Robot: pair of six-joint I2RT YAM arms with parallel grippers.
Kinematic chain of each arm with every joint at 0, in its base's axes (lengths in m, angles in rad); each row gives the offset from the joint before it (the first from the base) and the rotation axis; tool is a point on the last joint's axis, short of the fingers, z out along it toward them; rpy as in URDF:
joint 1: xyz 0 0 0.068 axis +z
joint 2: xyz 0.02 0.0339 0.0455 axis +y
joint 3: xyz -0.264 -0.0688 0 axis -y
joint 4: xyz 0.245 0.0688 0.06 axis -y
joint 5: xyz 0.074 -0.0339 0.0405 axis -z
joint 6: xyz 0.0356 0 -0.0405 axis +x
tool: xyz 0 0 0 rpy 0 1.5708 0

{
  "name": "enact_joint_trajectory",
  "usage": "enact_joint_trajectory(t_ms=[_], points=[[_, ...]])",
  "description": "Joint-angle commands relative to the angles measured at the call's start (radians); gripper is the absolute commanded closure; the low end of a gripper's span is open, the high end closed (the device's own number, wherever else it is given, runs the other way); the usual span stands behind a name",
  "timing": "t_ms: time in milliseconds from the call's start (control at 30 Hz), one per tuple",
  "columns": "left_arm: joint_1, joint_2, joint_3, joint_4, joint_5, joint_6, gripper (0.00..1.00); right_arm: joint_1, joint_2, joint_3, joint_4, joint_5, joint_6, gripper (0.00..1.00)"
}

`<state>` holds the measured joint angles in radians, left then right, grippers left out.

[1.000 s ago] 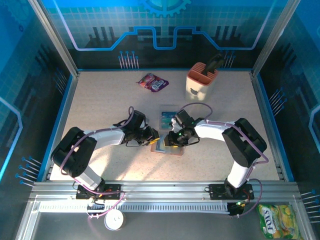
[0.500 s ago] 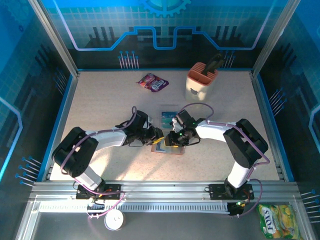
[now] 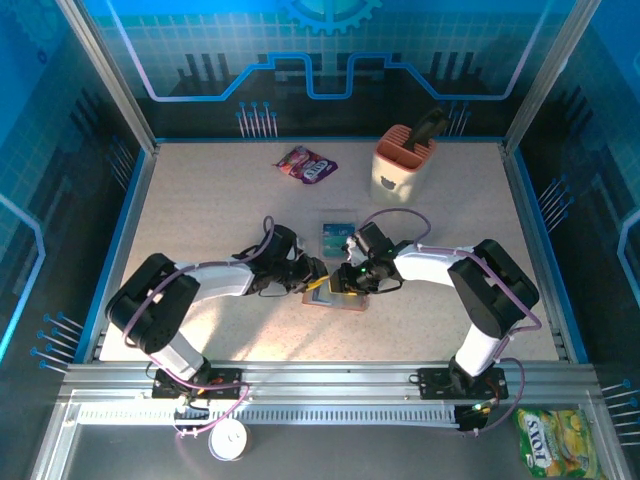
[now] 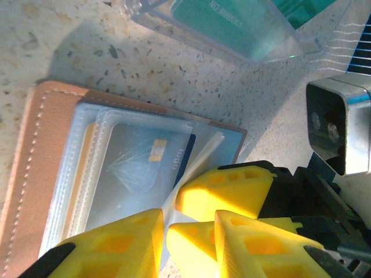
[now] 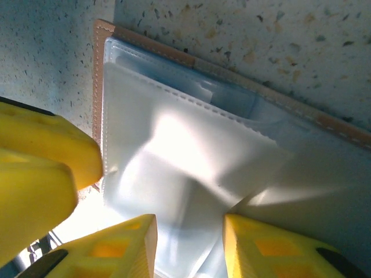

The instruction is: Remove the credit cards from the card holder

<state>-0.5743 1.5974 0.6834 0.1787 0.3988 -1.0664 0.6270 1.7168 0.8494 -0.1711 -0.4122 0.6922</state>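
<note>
Where the speckled table [image 3: 200, 210] lies between them, the left arm [image 3: 170, 300] and the right arm [image 3: 470, 275] reach inward from the two sides and meet over one spot near the middle. At the far side a peach-coloured caddy [image 3: 400, 165] stands upright, and well apart to its left lies a purple snack packet [image 3: 306, 166]. Between the caddy and the meeting spot lies a clear case [image 3: 337, 235] with teal cards inside.

Just on the near side of this case, the card holder [image 3: 338, 303] lies open and flat on the table, a tan leather border around clear grey-blue pockets. The credit cards [image 4: 136, 165] sit in these pockets. One shows a gold chip through the plastic, and another shows an orange edge at the left.

The right gripper [image 5: 190, 223] has its jaws narrow, and a sheet of the clear pocket rises creased between them, but it is not pinched yet. The left gripper [image 4: 188, 226] is close beside it. Its jaws are also narrow and a thin clear flap runs toward the gap, but I cannot tell if they grip it.
</note>
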Motion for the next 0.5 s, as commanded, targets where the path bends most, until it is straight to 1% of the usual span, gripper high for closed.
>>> enact_joint_trajectory(t_ms=[0,100,233,467], points=[[-0.007,-0.039,0.012,-0.077,-0.026,0.040,0.68,-0.009,-0.005,-0.013,0.001,-0.019,0.013,0.63],[-0.009,-0.012,0.015,-0.056,0.003,0.029,0.67,-0.009,-0.002,-0.007,-0.002,-0.019,0.009,0.63],[-0.012,0.006,-0.002,-0.013,0.007,0.006,0.67,-0.010,-0.008,-0.011,0.001,-0.018,0.010,0.63],[-0.013,0.039,-0.038,0.102,0.042,-0.051,0.69,-0.010,-0.020,-0.016,0.004,-0.020,0.013,0.63]])
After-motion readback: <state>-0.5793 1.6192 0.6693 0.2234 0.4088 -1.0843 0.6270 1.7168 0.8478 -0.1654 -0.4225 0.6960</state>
